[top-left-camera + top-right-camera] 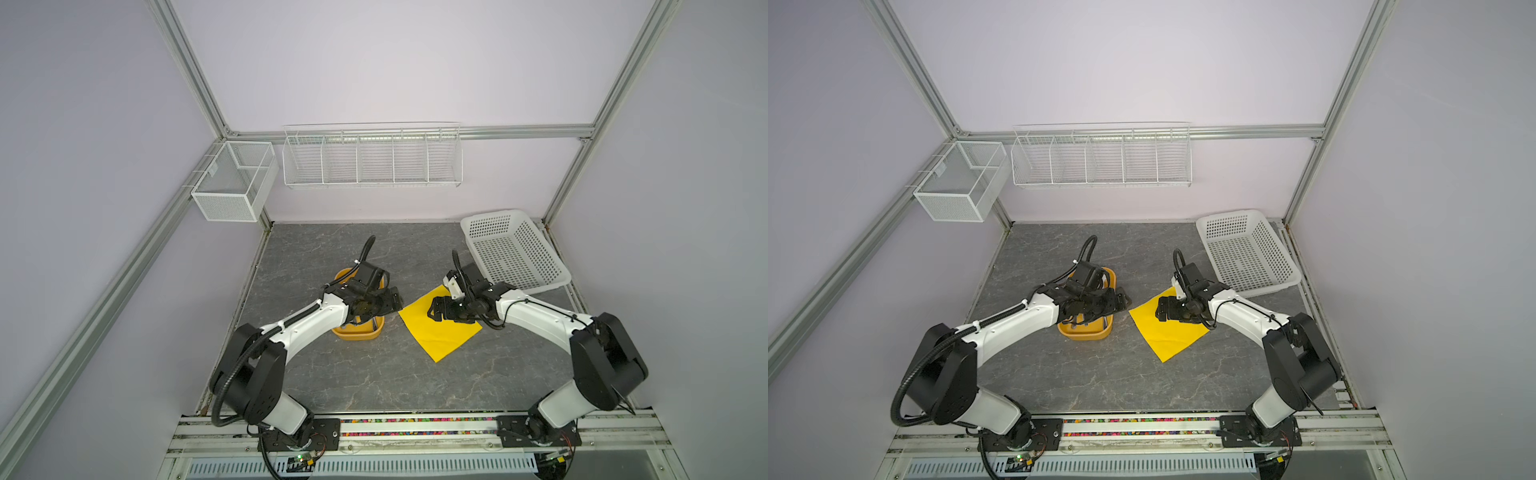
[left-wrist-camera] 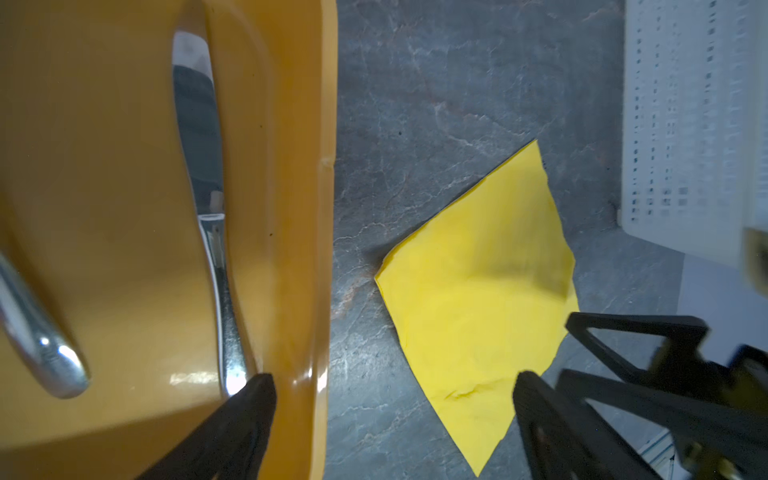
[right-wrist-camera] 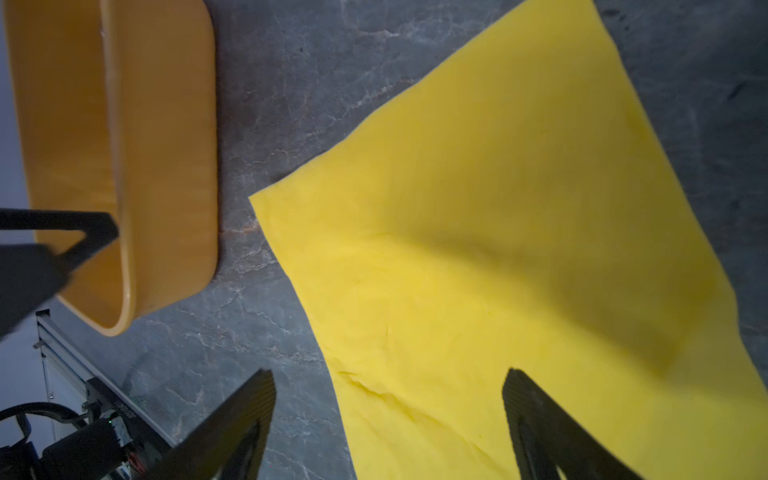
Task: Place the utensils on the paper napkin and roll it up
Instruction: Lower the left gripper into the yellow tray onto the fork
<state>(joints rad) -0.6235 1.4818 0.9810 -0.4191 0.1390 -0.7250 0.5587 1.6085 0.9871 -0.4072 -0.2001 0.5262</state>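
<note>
The yellow paper napkin (image 1: 440,332) (image 1: 1169,334) lies flat on the grey table, one corner toward the front. Left of it stands an orange tub (image 1: 357,332) (image 2: 104,166) holding the silver utensils: one long piece (image 2: 208,232) along the wall, and a second handle (image 2: 37,328). My left gripper (image 1: 395,301) (image 2: 392,382) is open and straddles the tub's wall. One fingertip sits inside by the long piece, and nothing is held. Just above the napkin's (image 3: 498,249) left edge, my right gripper (image 1: 434,309) (image 3: 388,374) hovers open and empty.
A white perforated basket (image 1: 515,253) stands at the back right, close behind the right arm. A wire rack (image 1: 372,160) hangs on the back wall and a mesh box (image 1: 235,180) on the left wall. The two grippers are near each other over the table's middle.
</note>
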